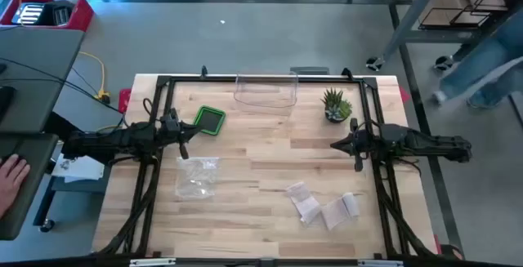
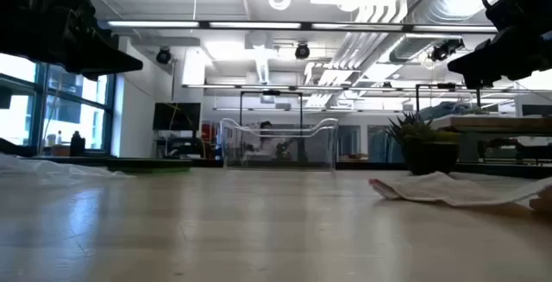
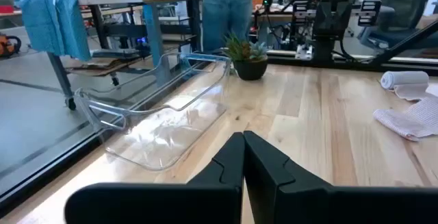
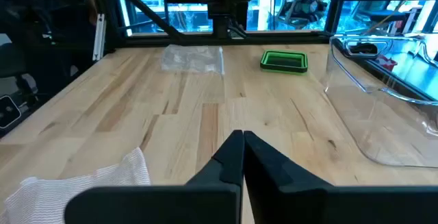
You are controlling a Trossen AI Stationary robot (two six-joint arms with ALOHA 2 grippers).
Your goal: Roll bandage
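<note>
Overhead layout of a wooden table [image 1: 270, 144] with both arms parked above it. The left gripper [image 1: 184, 149] hangs over the table's 9 o'clock side with its fingers [image 3: 229, 162] pressed together and nothing between them. The right gripper [image 1: 337, 145] hangs over the 3 o'clock side, fingers [image 4: 229, 157] likewise closed and empty. The two grippers point toward each other across the middle of the board.

The bandage lies flat on the wood toward 5 o'clock: one white gauze strip [image 1: 303, 201], mostly unrolled and bent in a V, still rolled at one end. Neither gripper touches it.

A clear plastic bin [image 1: 265, 93] stands at 12 o'clock. A small potted plant [image 1: 336, 106] sits at 1 o'clock, near the bin. A green-rimmed square tray [image 1: 209, 120] lies at 10 o'clock. A clear plastic bag [image 1: 197, 175] lies at 8 o'clock, near the left gripper.
</note>
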